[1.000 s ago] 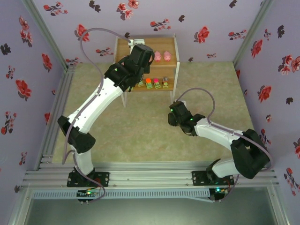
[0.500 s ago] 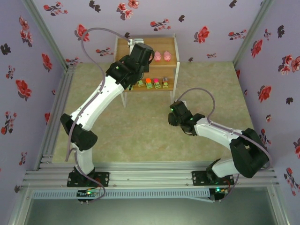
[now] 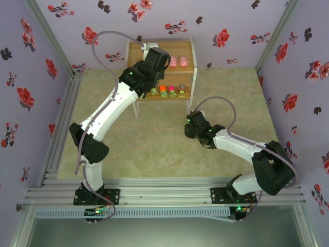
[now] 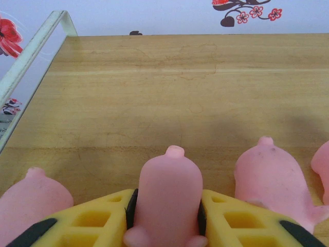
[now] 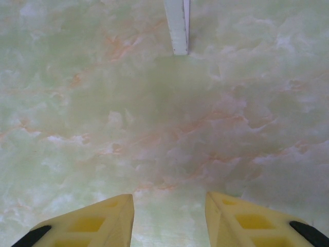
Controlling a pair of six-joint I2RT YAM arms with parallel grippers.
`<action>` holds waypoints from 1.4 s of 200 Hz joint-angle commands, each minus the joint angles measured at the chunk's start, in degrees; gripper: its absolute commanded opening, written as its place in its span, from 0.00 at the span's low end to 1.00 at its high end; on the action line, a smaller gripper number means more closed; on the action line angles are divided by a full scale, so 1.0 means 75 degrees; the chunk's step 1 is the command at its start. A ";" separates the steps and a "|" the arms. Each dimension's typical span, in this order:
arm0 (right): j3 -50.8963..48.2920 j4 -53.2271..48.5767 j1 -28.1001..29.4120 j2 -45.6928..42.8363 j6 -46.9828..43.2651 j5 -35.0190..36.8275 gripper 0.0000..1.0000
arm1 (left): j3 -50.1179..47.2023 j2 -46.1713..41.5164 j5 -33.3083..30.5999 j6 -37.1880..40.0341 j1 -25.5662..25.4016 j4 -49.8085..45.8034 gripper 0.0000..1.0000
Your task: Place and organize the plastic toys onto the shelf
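My left gripper [image 4: 167, 208] is shut on a pink pig toy [image 4: 169, 185], its black pads pressing both sides of it low over the shelf's upper wooden board [image 4: 180, 87]. Another pig [image 4: 33, 198] stands to its left, and a second one [image 4: 270, 180] to its right. From above, the left wrist [image 3: 154, 60] covers the upper board [image 3: 187, 49], with two pigs [image 3: 177, 62] beside it. Several small blocks [image 3: 167, 92] sit in a row on the lower board. My right gripper [image 5: 169, 216] is open over the mat, with nothing between its fingers.
A white shelf leg [image 5: 177, 25] stands on the green marbled mat [image 5: 154, 113] ahead of the right gripper. The shelf's white frame rail [image 4: 31, 51] runs along the left edge of the upper board. Flowered purple walls [image 3: 41, 62] enclose the mat.
The left arm's elbow and lower links have shifted slightly right while its wrist stays over the upper board. The right arm has not moved.
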 commanded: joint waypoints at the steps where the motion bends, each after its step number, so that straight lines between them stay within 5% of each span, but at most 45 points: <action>1: 0.0132 0.0128 -0.0054 0.0109 0.0192 -0.0094 0.19 | 0.0260 0.0112 -0.0114 -0.0100 0.0067 -0.0183 0.38; 182: 0.0164 0.0148 -0.0080 0.0209 0.0193 -0.0150 0.19 | 0.0725 -0.0165 -0.0102 0.0339 -0.0059 -0.0075 0.45; 280: 0.0103 0.0119 -0.0124 0.0034 0.0104 0.0086 0.38 | -0.0246 -0.1730 -0.0353 0.0876 -0.0590 0.0136 0.51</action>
